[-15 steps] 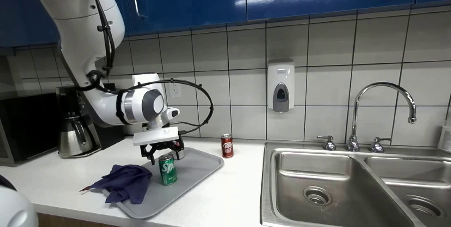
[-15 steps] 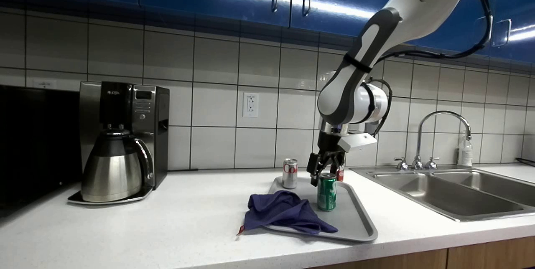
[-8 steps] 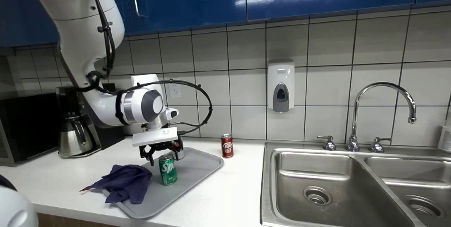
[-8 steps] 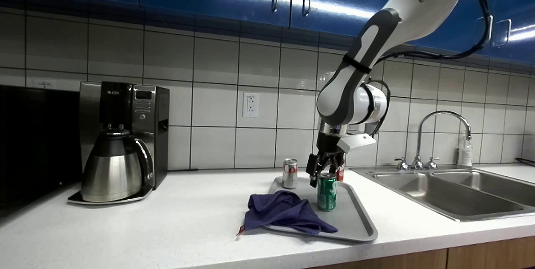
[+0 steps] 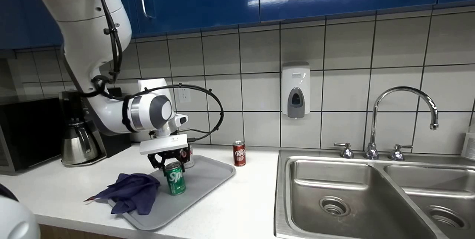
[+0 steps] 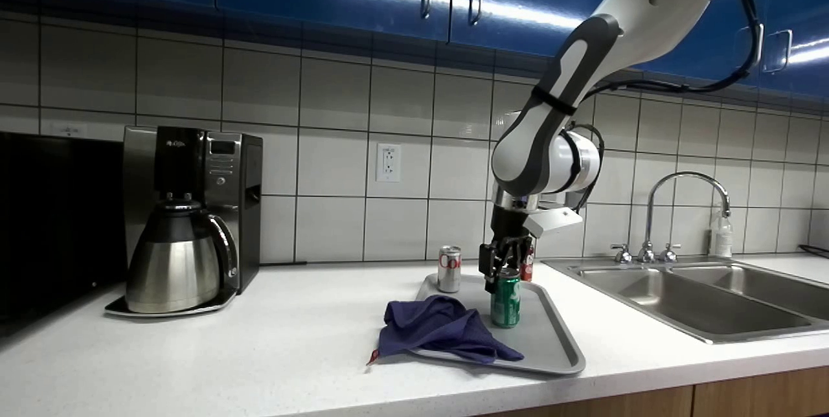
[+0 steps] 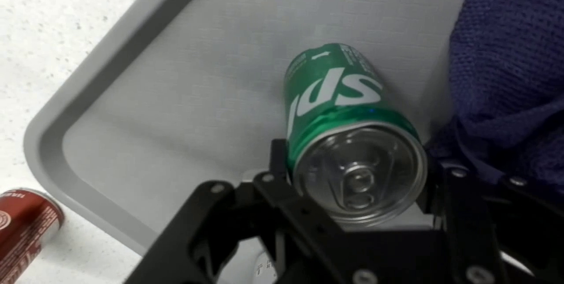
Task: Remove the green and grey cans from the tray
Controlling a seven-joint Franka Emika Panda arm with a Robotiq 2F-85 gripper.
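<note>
The green can [image 5: 176, 181] stands on the grey tray [image 5: 213, 174], its base on the tray's surface. My gripper [image 7: 354, 173] is closing on it near the top rim, with one black finger pad [image 7: 278, 160] against its side in the wrist view. The grey can [image 6: 449, 269] stands upright at the tray's far end in an exterior view. Elsewhere that grey can [image 5: 190, 160] is partly hidden behind the gripper, and only a sliver shows beneath the fingers in the wrist view.
A purple cloth [image 6: 440, 329] lies over the tray's edge close to the green can. Off the tray, a red can [image 5: 239, 153] stands near the wall. A sink [image 5: 334, 183] with a tap lies beyond. A coffee maker [image 6: 194, 210] stands at the back.
The fingers are coming together from a wide opening onto the green can. The can has shifted very slightly. The arm has hardly moved.
</note>
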